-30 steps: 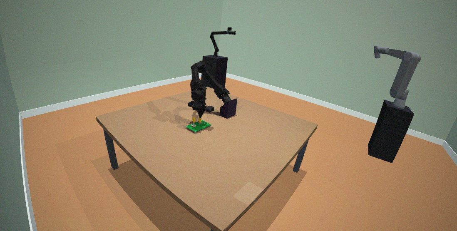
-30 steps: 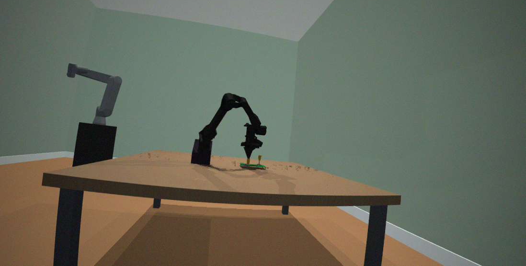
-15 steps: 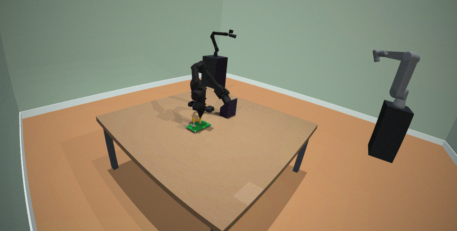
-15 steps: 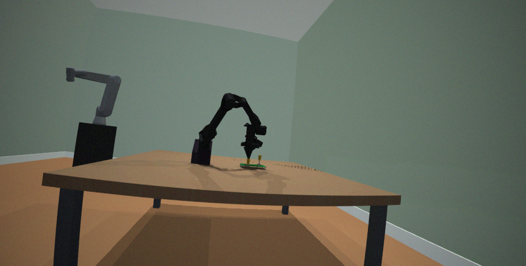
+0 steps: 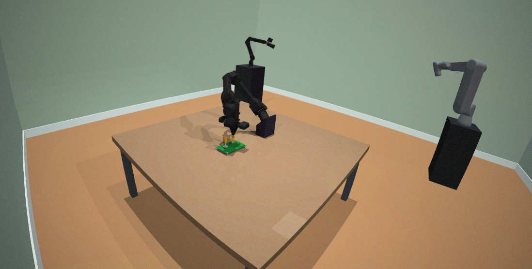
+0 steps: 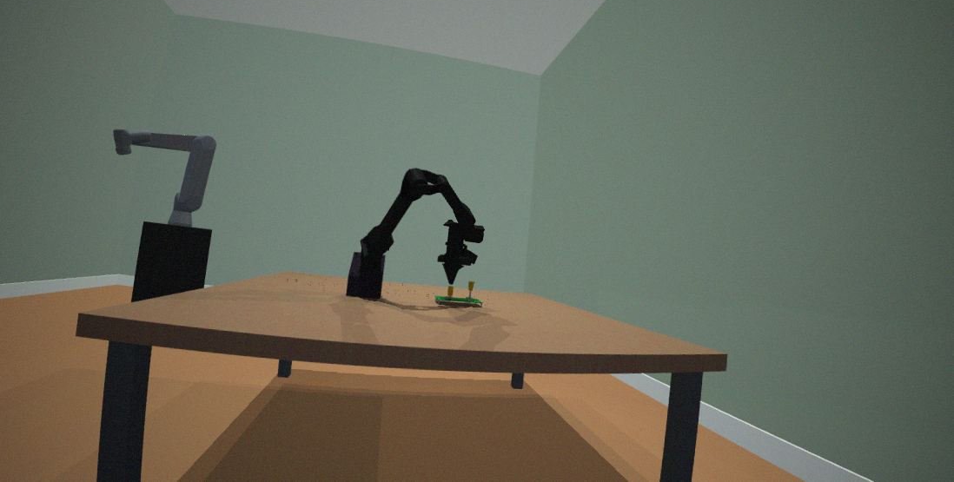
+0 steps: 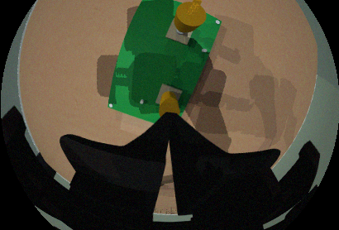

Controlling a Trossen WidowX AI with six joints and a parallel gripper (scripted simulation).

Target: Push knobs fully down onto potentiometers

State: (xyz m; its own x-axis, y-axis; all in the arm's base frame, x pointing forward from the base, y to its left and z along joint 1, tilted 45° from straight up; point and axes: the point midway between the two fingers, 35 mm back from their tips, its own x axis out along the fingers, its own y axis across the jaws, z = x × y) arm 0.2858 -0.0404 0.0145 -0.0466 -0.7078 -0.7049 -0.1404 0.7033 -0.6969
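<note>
The green circuit board (image 5: 230, 150) (image 7: 124, 58) stands on the table. The near knob (image 5: 232, 139) (image 6: 449, 292) (image 7: 169, 104), orange-yellow, stands upright low over its grey potentiometer (image 7: 168, 88); no clear length of shaft shows beneath it, but whether it touches is too small to tell. The far knob (image 5: 225, 139) (image 6: 471, 286) (image 7: 190, 15) stands higher, with bare shaft showing between it and its potentiometer (image 7: 174, 33). My gripper (image 5: 233, 134) (image 6: 451, 282) (image 7: 169, 117) is shut and empty, pointing down, its tip just above the near knob. In the wrist view the tip hides part of that knob.
My arm's base (image 5: 265, 127) (image 6: 365, 275) stands on the table (image 5: 290, 170) (image 6: 567, 338) beyond the board in the top view. A black arm on a pedestal (image 5: 250, 81) and a grey arm on a black pedestal (image 5: 454, 153) (image 6: 172, 261) stand away from the table.
</note>
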